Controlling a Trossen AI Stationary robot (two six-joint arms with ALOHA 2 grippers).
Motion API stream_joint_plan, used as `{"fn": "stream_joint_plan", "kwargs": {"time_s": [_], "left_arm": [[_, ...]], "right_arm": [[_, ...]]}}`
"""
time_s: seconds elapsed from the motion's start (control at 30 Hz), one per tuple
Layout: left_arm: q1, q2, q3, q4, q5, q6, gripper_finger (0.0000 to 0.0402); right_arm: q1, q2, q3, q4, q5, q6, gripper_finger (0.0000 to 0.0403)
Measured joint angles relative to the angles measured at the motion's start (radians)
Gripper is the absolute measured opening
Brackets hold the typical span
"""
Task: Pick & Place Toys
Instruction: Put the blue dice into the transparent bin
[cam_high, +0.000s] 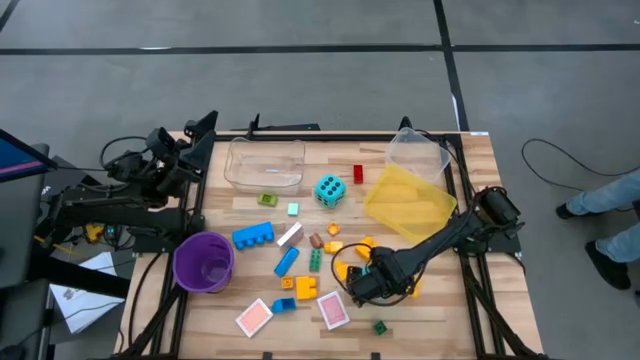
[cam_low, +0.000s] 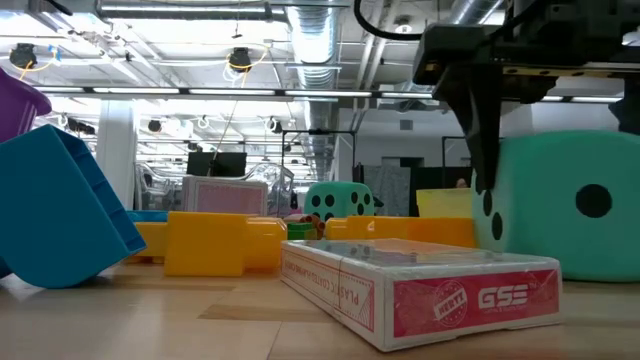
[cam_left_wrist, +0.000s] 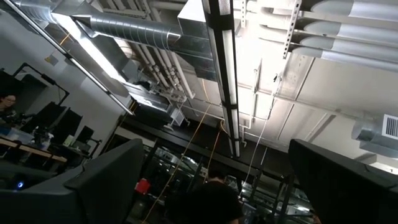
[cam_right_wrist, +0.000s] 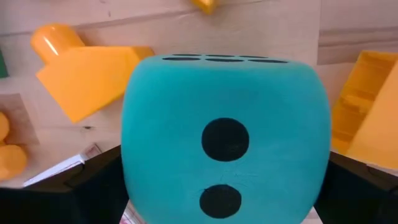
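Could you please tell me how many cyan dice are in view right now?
2: one cyan die near the table's middle, the other die between the right gripper's open jaws. More may be hidden.

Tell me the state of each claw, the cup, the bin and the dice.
Left claw: open, parked, pointing up.
Right claw: open, straddling a cyan die.
Other die: free, untouched.
Purple cup: upright.
Yellow bin: no toys inside.

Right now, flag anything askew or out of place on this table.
The yellow plastic bin lies tipped at an angle against the clear tub. Bricks and pink cards lie scattered. The right gripper straddles a cyan die.
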Motion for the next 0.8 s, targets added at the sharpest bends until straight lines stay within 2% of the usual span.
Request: {"fn": "stream_joint_plan", "kwargs": {"time_s": [0.13, 0.37, 0.5, 0.67, 0.8], "left_arm": [[0.0, 0.0, 0.0, 0.0, 0.0, 0.0, 0.0397], [0.0, 0.0, 0.0, -0.001, 0.001, 0.0, 0.0397], [0.0, 0.0, 0.0, -0.001, 0.018, 0.0, 0.0397], [0.0, 0.0, 0.0, -0.012, 0.041, -0.005, 0.0397], [0.0, 0.003, 0.0, -0.049, 0.041, -0.007, 0.0397]], "right_arm": [[0.0, 0.0, 0.0, -0.002, 0.002, 0.025, 0.0389], [0.008, -0.002, 0.0, -0.004, 0.025, 0.048, 0.034], [0.018, -0.011, -0.001, -0.013, 0.046, 0.055, 0.034], [0.044, -0.09, -0.001, -0.042, 0.084, 0.055, 0.0342], [0.065, -0.192, -0.001, -0.049, 0.193, 0.063, 0.0341]]}}
